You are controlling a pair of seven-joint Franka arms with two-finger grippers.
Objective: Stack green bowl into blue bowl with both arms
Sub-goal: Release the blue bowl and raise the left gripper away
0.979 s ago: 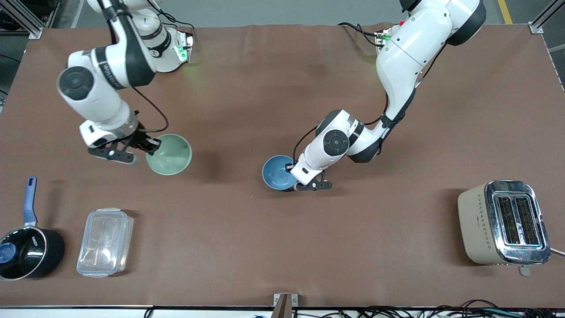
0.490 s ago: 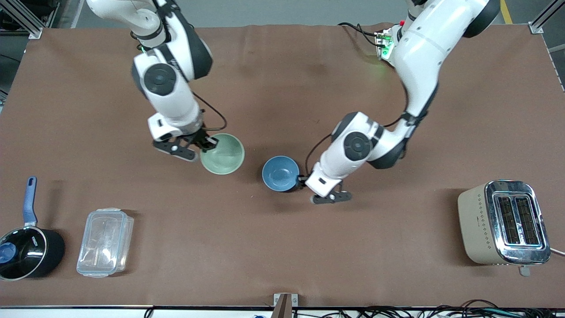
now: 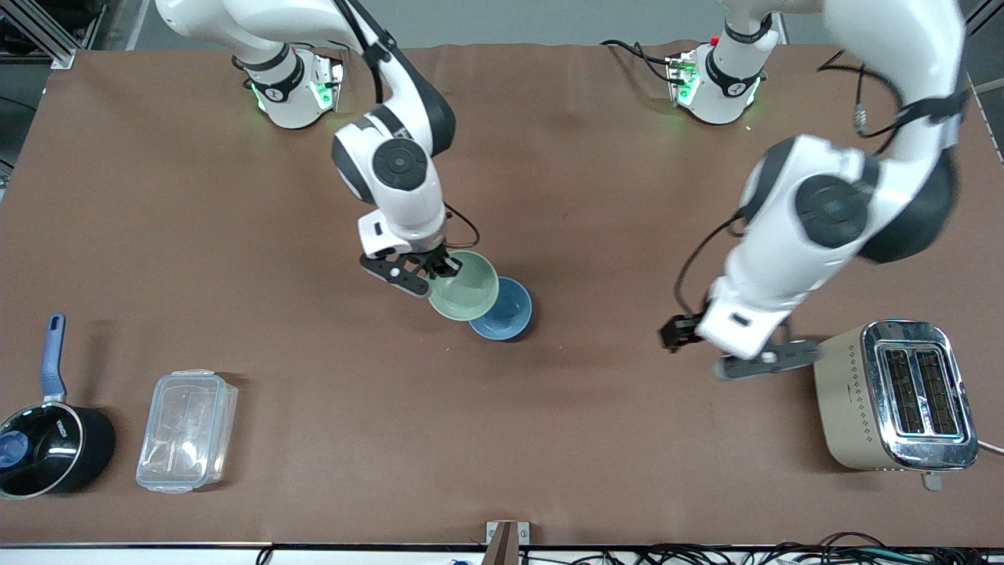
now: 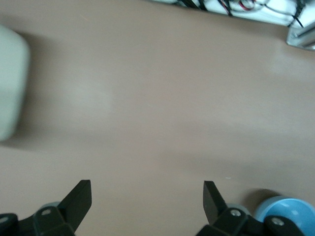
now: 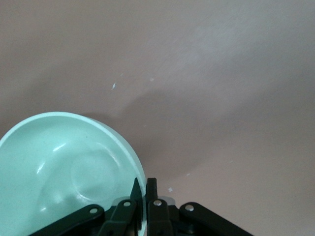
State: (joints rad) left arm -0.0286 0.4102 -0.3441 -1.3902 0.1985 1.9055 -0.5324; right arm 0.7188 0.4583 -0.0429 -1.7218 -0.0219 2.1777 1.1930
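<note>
We note the right arm's black two-finger tool [image 3: 430, 274] clamped on the rim of the glossy pale mint-green bowl [image 3: 464, 286], one finger inside the rim and one outside, as the right wrist view confirms [image 5: 143, 196]. The green bowl is held in the air, tilted, over the round sky-blue bowl with a darker outside [image 3: 506, 311], covering part of the blue bowl's rim in the front view; we cannot tell whether the two touch. The blue bowl sits on the brown surface [image 3: 549, 439] near its middle. The left arm's tool [image 3: 725, 349] hangs over bare surface just beside the beige and chrome toaster [image 3: 894, 396], well apart from both bowls; the left wrist view shows its fingers [image 4: 78, 199] spread wide with nothing between them.
</note>
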